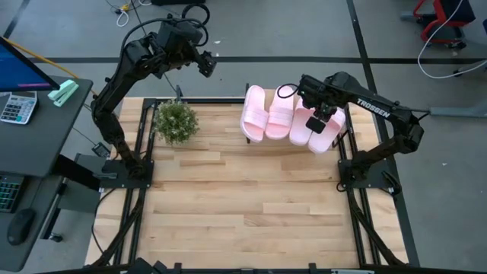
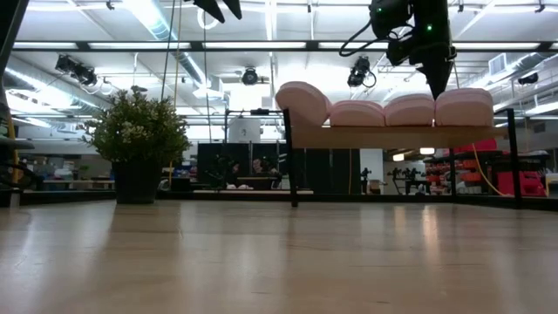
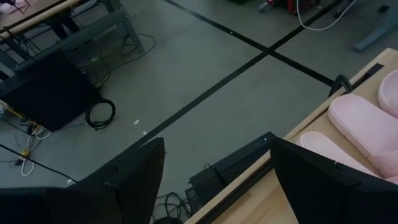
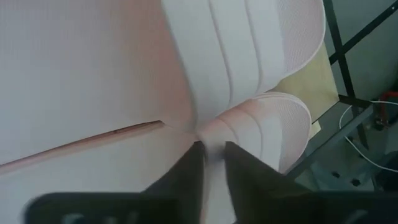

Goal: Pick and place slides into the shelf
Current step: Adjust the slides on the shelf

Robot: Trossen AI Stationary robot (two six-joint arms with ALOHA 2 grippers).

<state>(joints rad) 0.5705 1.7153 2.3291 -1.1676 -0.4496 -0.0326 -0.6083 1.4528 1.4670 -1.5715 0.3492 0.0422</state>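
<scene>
At about ten o'clock on the tabletop we see a small potted plant, and above it the left gripper hangs past the far edge with its fingers spread wide, holding nothing. Toward one o'clock, four pale pink slides lie side by side on the shelf. Over the rightmost pair our right gripper has its fingers narrowed on a slide's edge.

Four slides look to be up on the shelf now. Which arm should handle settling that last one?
Right. Its gripper is directly over the slides on the shelf, fingers pinching a slide's strap edge. The left gripper is raised off behind the plant, open and empty.
</scene>
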